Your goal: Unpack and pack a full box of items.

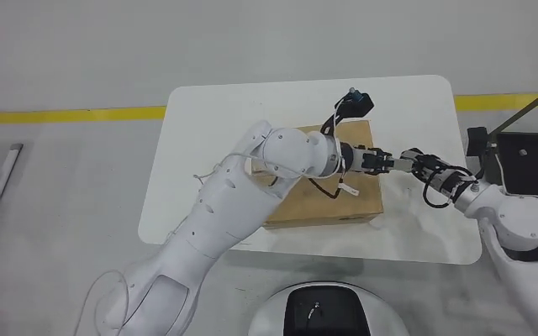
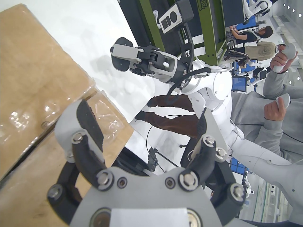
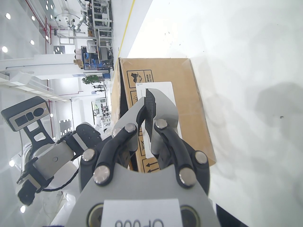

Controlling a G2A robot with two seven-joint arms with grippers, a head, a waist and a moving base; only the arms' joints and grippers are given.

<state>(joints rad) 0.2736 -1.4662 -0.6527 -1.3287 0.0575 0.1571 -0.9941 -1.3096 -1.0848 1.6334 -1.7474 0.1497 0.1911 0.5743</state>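
One cardboard box (image 1: pixel 336 210), brown, top flaps closed, standing flat at about the middle of the white surface (image 1: pixel 412 109). One strip of clear tape (image 2: pixel 52 112), wrinkled and glossy, slit along the seam between the top flaps. One white label (image 3: pixel 158 90) on the box wall that faces the robot's right, with small printed handling symbols beside it on the same wall. One left tool (image 2: pixel 142 109), held over the top of the box near its right-hand edge, its two fingers spread wide apart with nothing between them; the dark ribbed pads (image 2: pixel 91 119) face each other across the gap. One right tool (image 3: pixel 149 105), its two fingers pressed together tip to tip and holding nothing, held over bare surface just beside the right-hand wall of the box and pointing towards the labelled side. From above, the two tools lie nearly in one line, tip towards tip, close together at the box's right edge; whether they touch cannot be told. The left arm crosses the top of the box from the robot's left and covers part of it. One yellow line (image 1: pixel 84 114) runs along the grey floor beyond the far side of the surface.
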